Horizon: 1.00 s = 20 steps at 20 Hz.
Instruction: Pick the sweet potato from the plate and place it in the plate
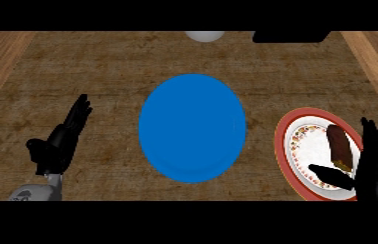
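While the right hand (353,175) spreads open around it, the sweet potato (339,148) lies lengthwise, seemingly unheld.

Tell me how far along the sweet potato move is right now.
Nothing is done yet: the sweet potato lies on the red-rimmed plate at right. In hand: the right hand is open around the potato, thumb on the plate, no grasp visible. Left: grasp, lift and carry it to the blue plate, which holds nothing. The left hand rests open at the left.
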Each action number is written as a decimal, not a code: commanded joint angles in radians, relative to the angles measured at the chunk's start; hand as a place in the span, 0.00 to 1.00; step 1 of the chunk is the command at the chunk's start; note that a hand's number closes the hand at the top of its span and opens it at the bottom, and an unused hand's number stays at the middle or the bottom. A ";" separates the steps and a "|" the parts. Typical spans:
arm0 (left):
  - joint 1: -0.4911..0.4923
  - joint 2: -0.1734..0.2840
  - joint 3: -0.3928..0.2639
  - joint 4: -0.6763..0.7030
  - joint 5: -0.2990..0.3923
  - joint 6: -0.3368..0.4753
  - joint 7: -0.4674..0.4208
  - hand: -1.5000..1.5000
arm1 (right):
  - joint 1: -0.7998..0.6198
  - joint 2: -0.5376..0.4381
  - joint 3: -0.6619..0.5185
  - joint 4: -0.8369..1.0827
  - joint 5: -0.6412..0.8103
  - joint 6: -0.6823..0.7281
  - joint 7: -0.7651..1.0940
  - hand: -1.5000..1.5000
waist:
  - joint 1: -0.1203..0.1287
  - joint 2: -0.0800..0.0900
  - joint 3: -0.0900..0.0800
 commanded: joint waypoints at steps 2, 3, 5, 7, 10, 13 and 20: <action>0.004 -0.031 -0.015 0.003 -0.033 0.020 -0.012 0.50 | -0.042 0.008 0.046 -0.152 0.084 0.245 0.308 0.00 | 0.008 0.000 0.002; -0.026 -0.013 0.029 0.033 -0.012 -0.006 -0.012 0.50 | 0.023 0.014 0.035 -0.139 0.041 0.220 0.231 0.00 | 0.003 0.001 0.004; 0.057 -0.028 0.006 -0.019 -0.019 -0.017 -0.045 0.50 | -0.012 -0.010 0.004 -0.182 0.036 0.319 0.322 0.00 | 0.008 0.000 0.004; -0.016 -0.041 0.013 0.033 -0.048 0.011 -0.014 0.50 | -0.044 -0.001 0.005 -0.179 0.066 0.377 0.392 0.00 | 0.005 0.001 0.004; -0.001 -0.021 0.055 0.038 -0.029 -0.056 -0.047 0.50 | -0.064 0.006 -0.038 -0.166 0.049 0.434 0.383 0.00 | 0.007 0.001 0.004; 0.001 -0.020 0.058 0.013 -0.013 -0.058 0.003 0.50 | -0.040 -0.035 -0.071 -0.094 0.019 0.475 0.355 0.00 | 0.008 0.001 0.005; 0.015 -0.057 0.091 -0.003 -0.062 -0.069 0.000 0.50 | -0.152 0.074 -0.105 0.090 0.070 0.466 0.279 0.00 | 0.011 0.001 0.005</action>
